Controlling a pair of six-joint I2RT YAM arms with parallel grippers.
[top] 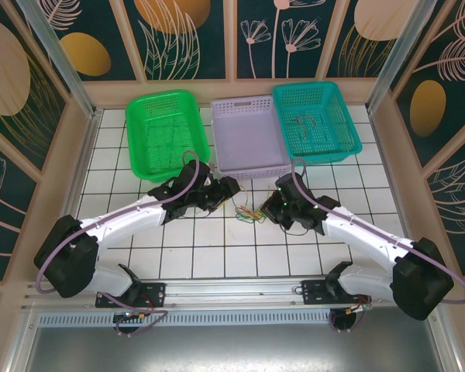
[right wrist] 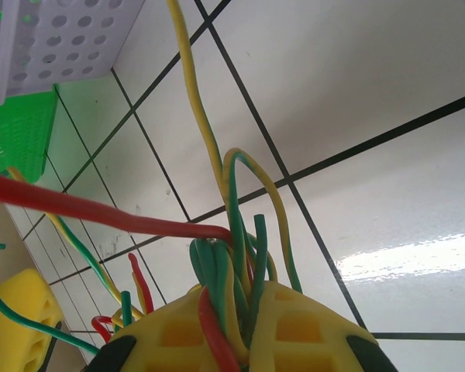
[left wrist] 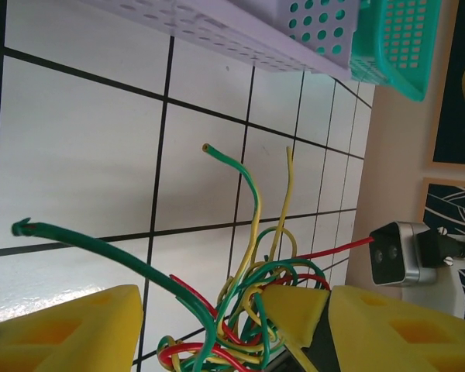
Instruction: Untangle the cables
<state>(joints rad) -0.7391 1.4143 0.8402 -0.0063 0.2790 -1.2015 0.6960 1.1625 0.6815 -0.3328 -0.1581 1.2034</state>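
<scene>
Cables (top: 249,212) on open tiles (top: 217,249) near lilac basket (top: 252,169)

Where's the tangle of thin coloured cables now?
Top view: the thin green, yellow and red cables lie mid-table, just in front of the lilac plastic basket, pinched in the right gripper's fingers.

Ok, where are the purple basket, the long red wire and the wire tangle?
purple basket (top: 252,172), top view, its near rim.
red wire (right wrist: 85,208), right wrist view, middle of its length.
wires (top: 249,212), top view, middle of the tangle.
</scene>
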